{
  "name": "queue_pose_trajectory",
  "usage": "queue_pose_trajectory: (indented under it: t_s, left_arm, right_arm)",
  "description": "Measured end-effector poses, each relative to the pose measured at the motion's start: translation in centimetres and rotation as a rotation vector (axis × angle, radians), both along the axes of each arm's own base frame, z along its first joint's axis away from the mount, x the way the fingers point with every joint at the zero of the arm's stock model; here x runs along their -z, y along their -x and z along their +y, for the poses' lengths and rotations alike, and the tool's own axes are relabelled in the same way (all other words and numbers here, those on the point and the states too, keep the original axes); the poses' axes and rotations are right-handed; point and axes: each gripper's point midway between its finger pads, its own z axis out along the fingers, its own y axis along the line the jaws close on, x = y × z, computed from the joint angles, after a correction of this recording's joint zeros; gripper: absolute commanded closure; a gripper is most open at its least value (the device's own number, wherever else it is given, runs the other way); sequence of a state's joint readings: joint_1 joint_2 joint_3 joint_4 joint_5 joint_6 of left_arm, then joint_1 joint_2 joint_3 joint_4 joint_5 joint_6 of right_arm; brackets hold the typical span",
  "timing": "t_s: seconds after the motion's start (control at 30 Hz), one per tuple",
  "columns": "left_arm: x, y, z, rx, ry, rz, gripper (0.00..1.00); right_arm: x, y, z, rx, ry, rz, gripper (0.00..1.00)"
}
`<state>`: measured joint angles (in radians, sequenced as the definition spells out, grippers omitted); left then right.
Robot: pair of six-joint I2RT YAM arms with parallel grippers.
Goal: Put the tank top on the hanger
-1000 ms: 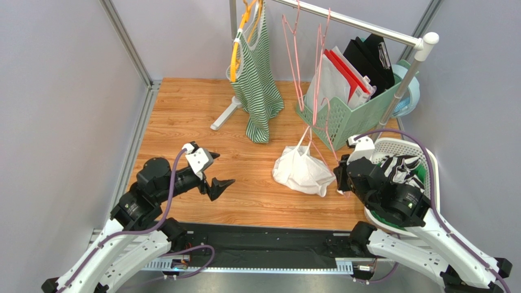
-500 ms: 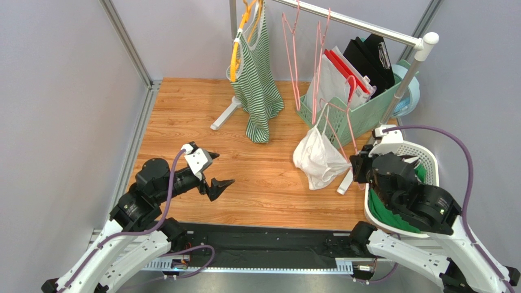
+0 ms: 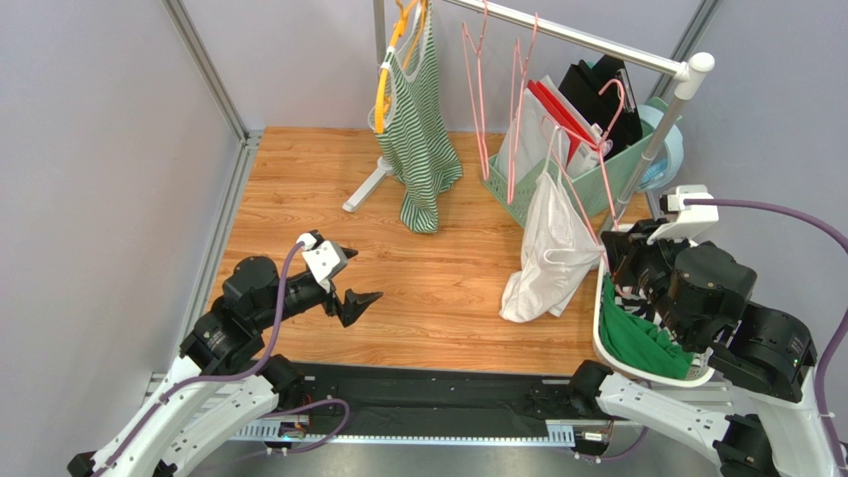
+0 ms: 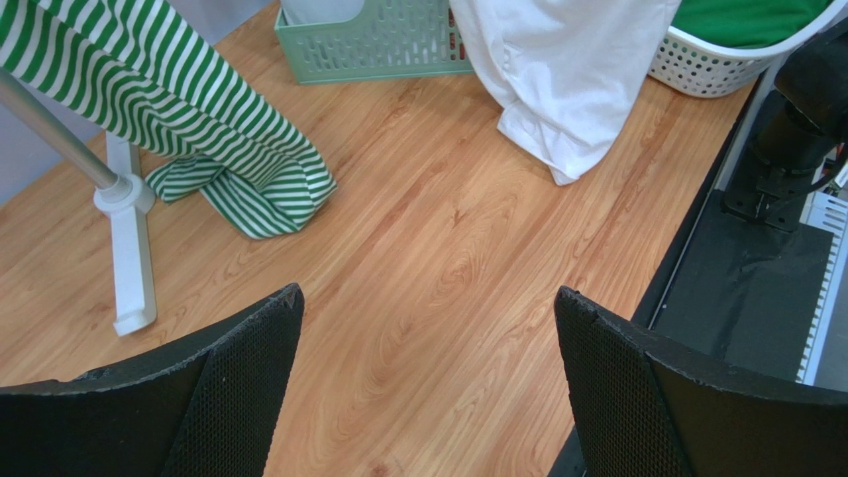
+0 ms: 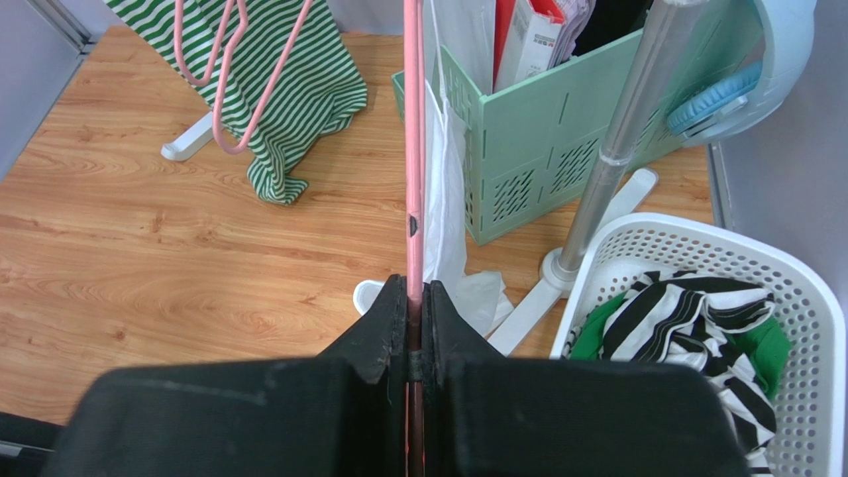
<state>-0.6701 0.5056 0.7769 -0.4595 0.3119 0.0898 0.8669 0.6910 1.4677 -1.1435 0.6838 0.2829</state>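
Note:
The white tank top (image 3: pixel 549 243) hangs long from the pink hanger (image 3: pixel 585 159), its hem near the wooden floor. My right gripper (image 3: pixel 609 260) is shut on the hanger's wire at its lower corner. In the right wrist view the pink wire (image 5: pixel 413 149) runs straight up out of my shut gripper (image 5: pixel 415 290), with the tank top (image 5: pixel 445 199) draped behind it. The hanger's hook (image 3: pixel 617 94) is up near the rail (image 3: pixel 577 40). My left gripper (image 3: pixel 360 298) hovers open over bare floor at the left, and its wrist view shows the gripper (image 4: pixel 428 293) holding nothing and the tank top (image 4: pixel 567 70) far off.
A green-striped top (image 3: pixel 418 129) hangs on a yellow hanger at the rail's left, and spare pink hangers (image 3: pixel 478 89) hang beside it. A mint crate (image 3: pixel 557 194) of folded items stands under the rail. A white laundry basket (image 3: pixel 652 375) with clothes sits beside my right arm.
My right arm has risen and swung right, lifting the hanger and the tank top off the floor, so the tank top now hangs stretched out. The left arm has not moved.

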Motion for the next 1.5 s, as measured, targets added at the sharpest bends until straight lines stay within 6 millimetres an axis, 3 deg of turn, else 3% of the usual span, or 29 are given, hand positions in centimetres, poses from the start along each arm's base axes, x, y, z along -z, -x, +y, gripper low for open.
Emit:
queue_pose_trajectory:
  t_s: [0.27,0.53,0.73,1.0,1.33,1.5]
  left_arm:
    - [0.2,-0.1,-0.1,0.0,-0.005,0.006,0.01]
    - [0.2,-0.1,-0.1,0.0,-0.007,0.008,0.01]
    - [0.2,-0.1,-0.1,0.0,-0.007,0.008,0.01]
    - [0.2,-0.1,-0.1,0.001,-0.005,0.005,0.01]
    - [-0.1,0.0,0.0,0.0,0.001,-0.003,0.01]
    - [-0.1,0.0,0.0,-0.001,0.001,-0.003,0.01]
  right_arm:
    - [-1.9,-1.0,0.8,-0.017,0.064,-0.011,1.0]
    - [-5.8,-2.6,2.4,-0.026,0.089,-0.055,1.0]
    - [-7.2,-4.3,3.7,-0.009,0.114,-0.071,1.0]
    - [-7.4,-7.1,4.4,0.045,0.13,-0.065,1.0]
    - [-7.2,-10.8,3.2,0.096,0.059,-0.044,1.0]
    - [-5.4,-11.5,3.9,0.069,0.035,-0.014,1.0]
